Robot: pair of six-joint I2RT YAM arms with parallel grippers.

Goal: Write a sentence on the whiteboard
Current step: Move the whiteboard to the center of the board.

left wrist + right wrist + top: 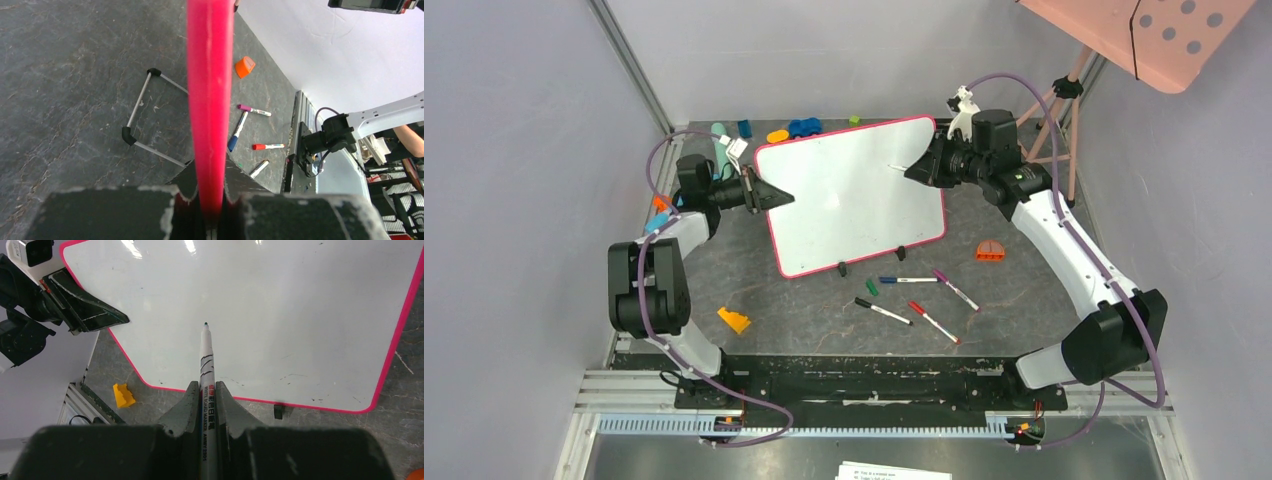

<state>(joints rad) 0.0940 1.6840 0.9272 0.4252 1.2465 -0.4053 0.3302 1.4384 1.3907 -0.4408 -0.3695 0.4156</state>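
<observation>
The whiteboard (854, 190) stands tilted on black clip feet, glossy white with a pink-red rim (210, 100). My left gripper (769, 196) (210, 167) is shut on the rim at the board's left edge. It also shows in the right wrist view as the left gripper (85, 310). My right gripper (914, 172) (206, 387) is shut on a white whiteboard marker (206, 355). Its uncapped dark tip points at the board's face (280, 315), near the upper middle. No sentence shows on the board, only a few dark specks near its lower edge.
Loose markers lie in front of the board: blue-capped (907, 280), purple (954, 288), black (882, 311), red (934, 321). An orange piece (990, 251) and a yellow block (734, 320) are nearby. Small toys (794, 128) sit behind. A pink dotted panel (1164, 35) hangs top right.
</observation>
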